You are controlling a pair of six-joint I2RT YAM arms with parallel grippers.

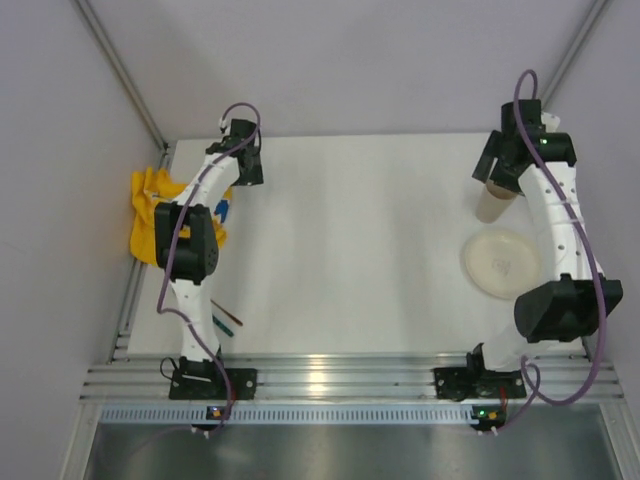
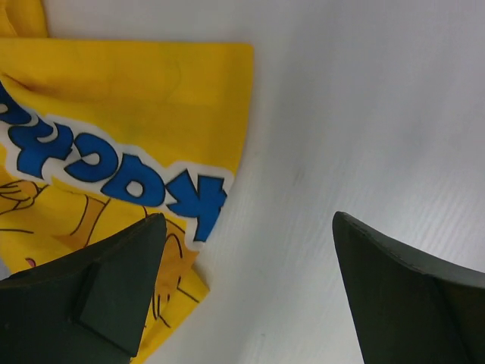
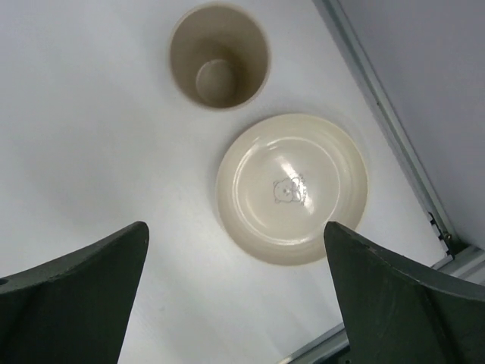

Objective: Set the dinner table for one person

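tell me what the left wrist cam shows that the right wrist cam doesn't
Only the left wrist view: the yellow cloth mat with blue lettering, partly below the left gripper. Only the right wrist view: an upright, empty beige cup and a cream plate with a small bear drawing, side by side, plus the metal rail at the table edge. Both: the white dinner table and an open, empty gripper; the right gripper hangs above the plate's edge.

Pale lilac-grey walls [image 1: 350, 60] at left, far and right, joined by grey corner struts [image 1: 120, 70]; ribbed aluminium rails [image 1: 330, 378] run along the near edge, with a brushed metal sheet [image 1: 340, 450] nearer still.
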